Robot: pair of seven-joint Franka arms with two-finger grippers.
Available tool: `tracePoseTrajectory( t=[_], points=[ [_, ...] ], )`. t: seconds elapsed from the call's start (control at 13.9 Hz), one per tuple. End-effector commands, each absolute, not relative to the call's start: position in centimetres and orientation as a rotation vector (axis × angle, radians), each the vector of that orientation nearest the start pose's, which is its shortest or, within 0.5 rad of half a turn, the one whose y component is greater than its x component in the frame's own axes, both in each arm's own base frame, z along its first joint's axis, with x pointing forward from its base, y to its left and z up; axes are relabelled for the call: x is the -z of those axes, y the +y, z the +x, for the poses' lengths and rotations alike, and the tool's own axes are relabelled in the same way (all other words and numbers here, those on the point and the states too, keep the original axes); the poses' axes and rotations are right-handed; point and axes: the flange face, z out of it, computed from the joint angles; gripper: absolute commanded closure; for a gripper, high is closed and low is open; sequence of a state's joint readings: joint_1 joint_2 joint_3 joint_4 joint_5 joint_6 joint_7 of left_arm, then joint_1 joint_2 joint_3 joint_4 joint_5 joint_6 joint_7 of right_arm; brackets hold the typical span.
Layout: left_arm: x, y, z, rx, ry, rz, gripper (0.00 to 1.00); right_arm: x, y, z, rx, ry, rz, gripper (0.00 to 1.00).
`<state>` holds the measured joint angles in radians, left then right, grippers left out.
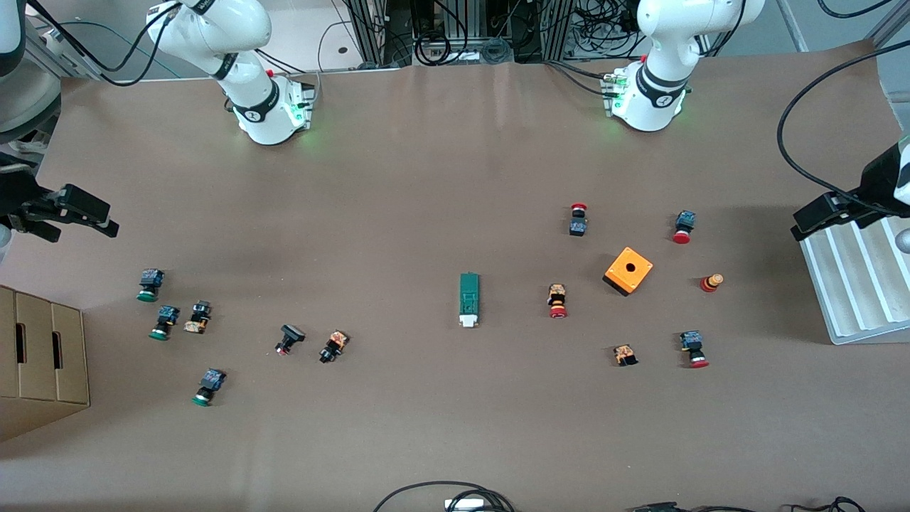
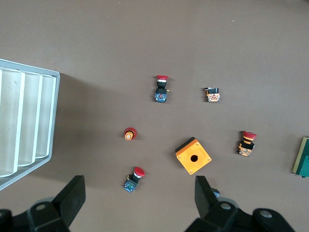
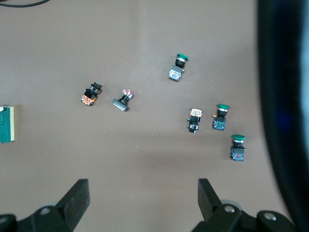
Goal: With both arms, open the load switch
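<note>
The load switch (image 1: 468, 299) is a slim dark-green block with a white tab at the end nearer the front camera. It lies flat near the middle of the table, and nothing touches it. Its edge shows in the left wrist view (image 2: 302, 157) and in the right wrist view (image 3: 6, 124). My left gripper (image 1: 807, 222) hangs open over the left arm's end of the table, above the white tray, its fingers (image 2: 72, 195) wide apart and empty. My right gripper (image 1: 106, 219) hangs open over the right arm's end, with bare table between its fingers (image 3: 77, 195).
An orange box with a hole (image 1: 628, 270) and several red-capped push buttons (image 1: 557, 300) lie toward the left arm's end. Green-capped buttons (image 1: 150, 284) lie toward the right arm's end. A white ridged tray (image 1: 860, 284) and a cardboard box (image 1: 43, 355) stand at the table's two ends.
</note>
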<state>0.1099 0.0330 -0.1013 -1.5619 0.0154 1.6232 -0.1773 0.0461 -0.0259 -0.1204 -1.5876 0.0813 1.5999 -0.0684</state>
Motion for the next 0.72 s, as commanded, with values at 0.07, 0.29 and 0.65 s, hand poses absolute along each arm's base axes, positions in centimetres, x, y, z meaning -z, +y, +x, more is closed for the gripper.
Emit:
tracePoseTrajectory(
  t=[0.07, 0.29, 0.65],
  points=[
    [-62.2, -1.1, 56.9, 0.073, -0.234, -3.115, 0.0, -64.1, -4.6, 54.8, 0.126, -0.026, -3.074, 0.0],
    [-62.2, -1.1, 56.9, 0.075, -0.238, -3.115, 0.0, -64.0, -4.7, 54.7, 0.115, -0.024, -3.074, 0.0],
    [-62.2, -0.4, 56.8, 0.073, -0.255, -3.113, 0.0, -63.9, -4.6, 54.8, 0.109, -0.076, -3.075, 0.0]
  ],
)
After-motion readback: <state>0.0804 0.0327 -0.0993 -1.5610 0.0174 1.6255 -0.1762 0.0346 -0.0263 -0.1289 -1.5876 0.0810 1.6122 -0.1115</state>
